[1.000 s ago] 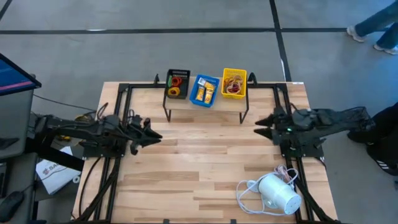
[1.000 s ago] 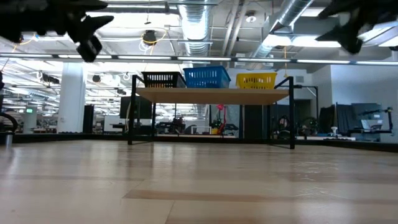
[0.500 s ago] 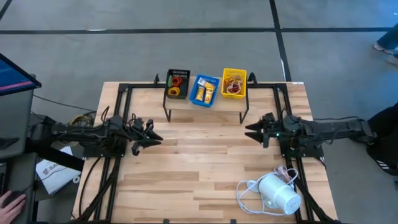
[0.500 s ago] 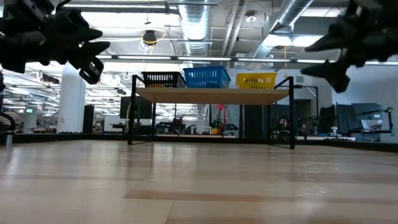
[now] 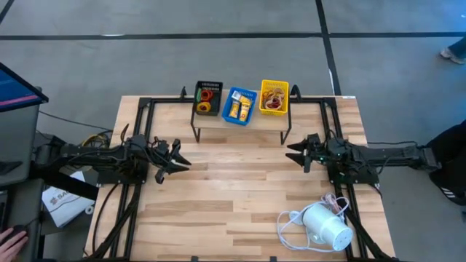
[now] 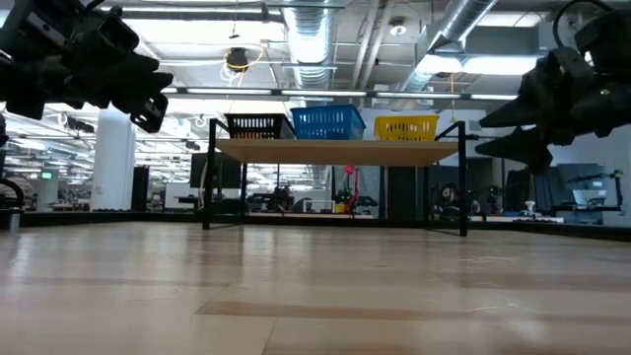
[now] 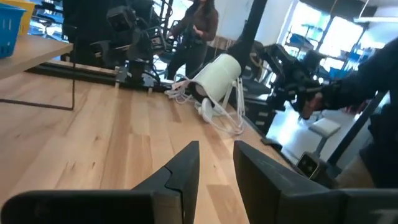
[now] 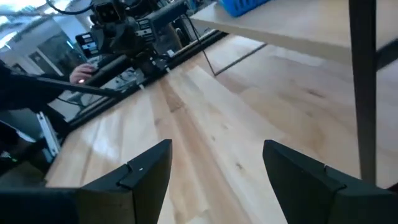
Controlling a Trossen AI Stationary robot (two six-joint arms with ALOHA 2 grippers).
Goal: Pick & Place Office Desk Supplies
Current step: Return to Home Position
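The office desk supplies lie in three small trays on a raised wooden shelf at the table's far edge. Coloured tape rolls fill the black tray, yellow pieces the blue tray, and rubber bands the yellow tray. My left gripper hovers over the table's left half, pointing level toward the right. Its fingers stand a narrow gap apart with nothing between them. My right gripper hovers at the right, pointing left, partly open and holding nothing.
A white cylindrical device with a coiled white cord lies at the near right corner. Black frame rails run along both sides. A person's hand shows at the near left, another person at the right.
Both grippers have come down from high above the table to a lower hover, the right one sinking farther. The right gripper has also reached a little toward the table's left. The left gripper has rolled somewhat. The finger gaps look the same.
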